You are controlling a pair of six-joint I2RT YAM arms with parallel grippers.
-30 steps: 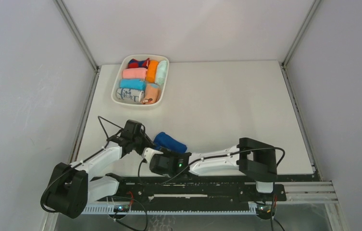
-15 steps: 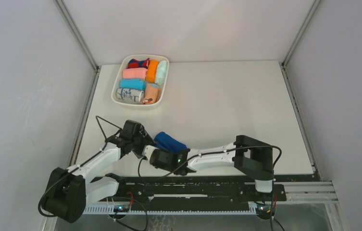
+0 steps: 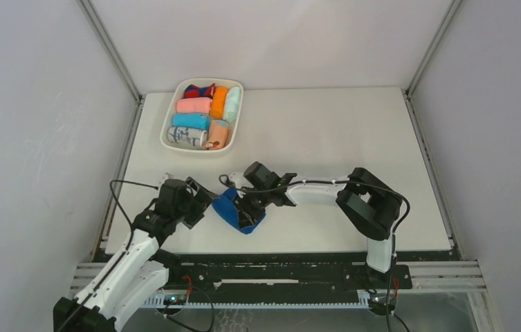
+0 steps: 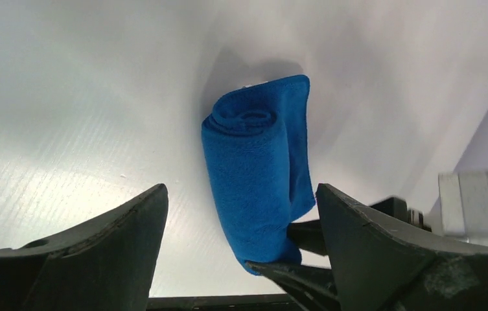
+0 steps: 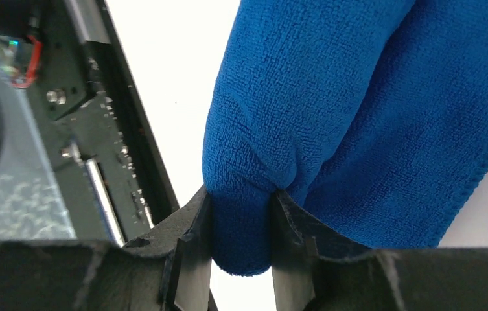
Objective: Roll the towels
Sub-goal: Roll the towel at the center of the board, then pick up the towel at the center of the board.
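Note:
The royal-blue towel [image 3: 233, 209] is a rolled bundle near the table's front. My right gripper [image 3: 246, 206] is shut on one end of it; in the right wrist view the terry towel [image 5: 358, 97] is pinched between the right gripper [image 5: 241, 201] jaws. My left gripper [image 3: 198, 199] stands open just left of the roll, not touching it. In the left wrist view the towel [image 4: 254, 181] lies ahead between the wide left gripper [image 4: 241, 189] fingers, its spiral end facing away. A peach-orange towel [image 3: 218, 133] lies rolled in the tray.
The white tray [image 3: 166, 124] at the back left holds several coloured rolls. The black rail [image 3: 278, 266] runs along the table's near edge, close in front of the roll. Grey walls enclose the table on three sides.
My left gripper opened, let go of the blue roll and drew back to the left. The right arm turned its gripper and closed it on the roll's end.

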